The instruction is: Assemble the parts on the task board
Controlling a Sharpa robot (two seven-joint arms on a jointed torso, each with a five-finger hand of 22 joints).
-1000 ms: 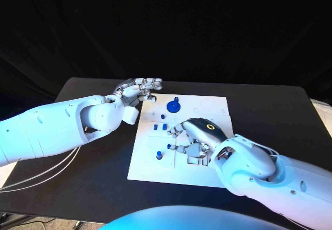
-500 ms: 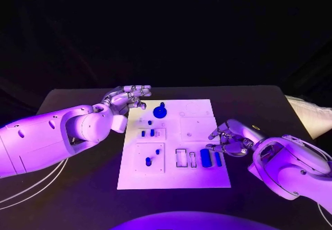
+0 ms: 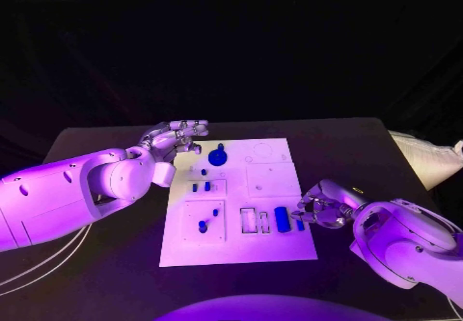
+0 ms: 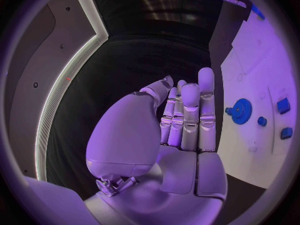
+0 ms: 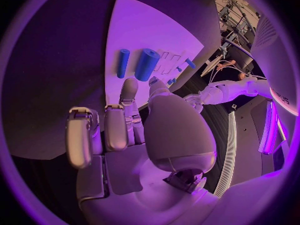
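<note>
The white task board (image 3: 270,180) lies mid-table. On it are a blue gear (image 3: 218,157) at the far end, small blue parts (image 3: 194,188) in the left recesses, and a thick blue cylinder (image 3: 281,219) with a thin blue peg (image 3: 298,224) beside it near the right edge. My right hand (image 3: 323,204) sits at that edge, fingers partly bent, holding nothing. In its wrist view the cylinder (image 5: 147,64) and peg (image 5: 123,63) lie just beyond its fingertips (image 5: 128,85). My left hand (image 3: 176,137) hovers off the board's far left corner, fingers straight and empty (image 4: 187,115), the gear (image 4: 239,110) beside it.
The black table (image 3: 106,254) extends round the board on all sides. Two slim outlined slots (image 3: 249,221) lie left of the thick cylinder. My left forearm (image 3: 67,194) crosses the table's left side.
My right hand has moved from over the board's middle to its right edge, uncovering the cylinder and peg. The left hand stays at the far left corner. The camera has shifted.
</note>
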